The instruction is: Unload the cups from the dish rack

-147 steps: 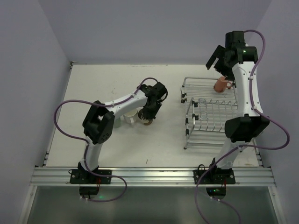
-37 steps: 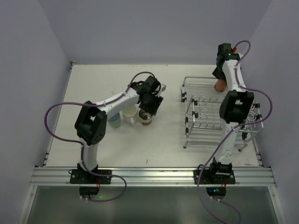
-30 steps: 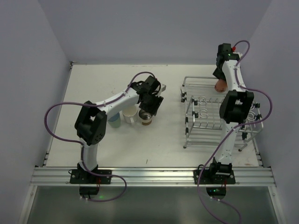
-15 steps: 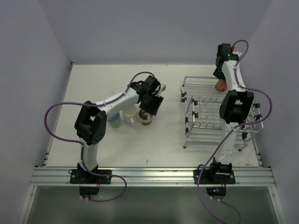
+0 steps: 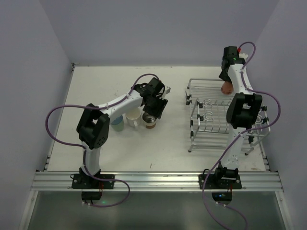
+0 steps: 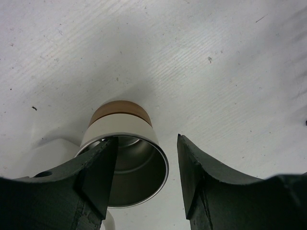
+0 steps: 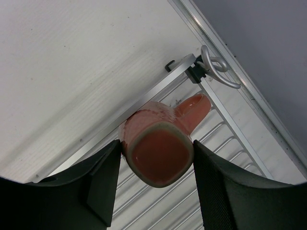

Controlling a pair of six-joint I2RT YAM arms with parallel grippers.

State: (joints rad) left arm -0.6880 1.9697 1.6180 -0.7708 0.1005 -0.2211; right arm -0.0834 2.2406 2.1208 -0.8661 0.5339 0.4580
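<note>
Right tool (image 7: pixel 156 143) has descended, straddling salmon-pink cup (image 7: pixel 160 165).

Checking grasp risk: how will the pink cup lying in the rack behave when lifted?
Probably rigid and slippery: the pink cup looks glazed, so it may slide in the right gripper. Its squarish end offers flatter sides, which should help. The handle sits near a dish rack rail and might snag.
</note>
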